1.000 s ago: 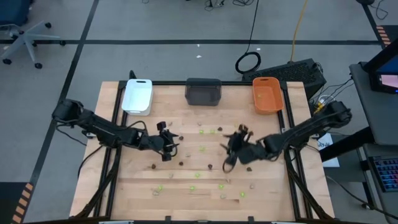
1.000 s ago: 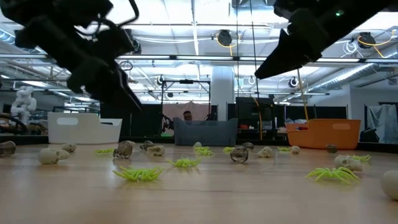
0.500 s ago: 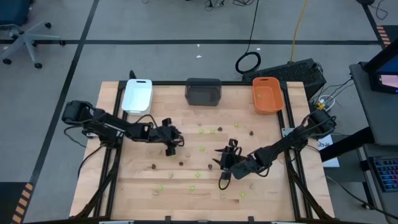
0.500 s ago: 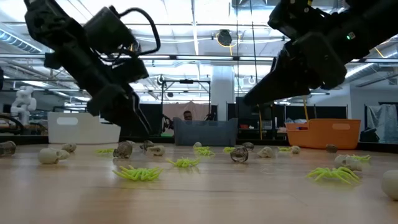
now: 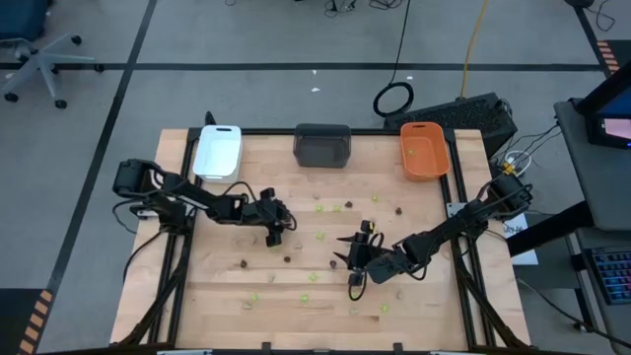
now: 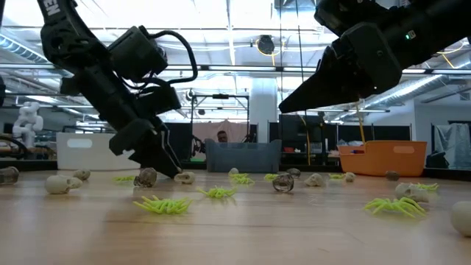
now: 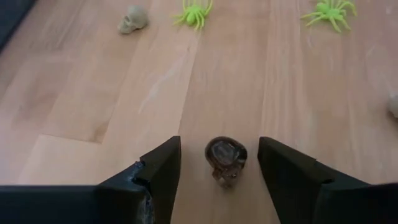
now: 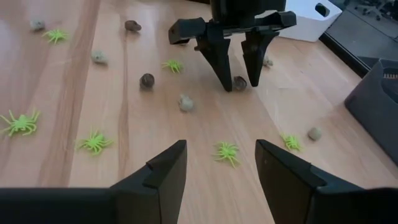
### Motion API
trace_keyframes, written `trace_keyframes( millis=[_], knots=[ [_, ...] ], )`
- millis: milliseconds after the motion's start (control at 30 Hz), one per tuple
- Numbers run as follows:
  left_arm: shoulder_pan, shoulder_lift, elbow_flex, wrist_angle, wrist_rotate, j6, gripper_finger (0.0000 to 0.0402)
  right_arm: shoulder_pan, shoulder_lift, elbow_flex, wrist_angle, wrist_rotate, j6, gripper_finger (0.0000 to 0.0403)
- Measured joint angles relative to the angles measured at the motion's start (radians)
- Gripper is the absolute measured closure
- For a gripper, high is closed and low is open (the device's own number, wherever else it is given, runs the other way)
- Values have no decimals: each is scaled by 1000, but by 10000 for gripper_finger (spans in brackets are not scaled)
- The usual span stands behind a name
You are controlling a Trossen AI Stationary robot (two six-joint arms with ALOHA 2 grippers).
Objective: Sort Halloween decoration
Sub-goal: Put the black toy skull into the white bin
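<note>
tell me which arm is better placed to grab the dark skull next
Left. The left hand is down at the table, open, its fingers either side of the dark brown skull. The right hand is open too but hovers higher, nothing between its fingers.

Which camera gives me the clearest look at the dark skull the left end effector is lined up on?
The left wrist view: the dark skull sits large between the open left end effector fingers, untouched. The right wrist view shows it small between them. The high view doesn't show it; the low view mostly hides it.
</note>
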Motion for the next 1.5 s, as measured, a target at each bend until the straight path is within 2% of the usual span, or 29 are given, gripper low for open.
trace_keyframes(
  millis=[133, 367, 467, 733, 1133, 1500],
  knots=[
    [1, 1, 0, 6, 28, 1, 229, 0, 0, 0, 0, 0, 1, 225],
    [0, 2, 0, -1, 40, 1, 324, 0, 0, 0, 7, 0, 3, 225],
    [0, 2, 0, -1, 38, 5, 352, 0, 0, 0, 7, 0, 3, 225],
    [-2, -13, -2, -14, 34, 4, 348, 0, 0, 0, 7, 0, 3, 225],
    [-48, -161, -5, -19, 59, 41, 343, 0, 0, 0, 14, 0, 19, 225],
    [-110, -298, -4, -7, 39, 293, 342, 0, 0, 0, 14, -1, 30, 225]
  ],
)
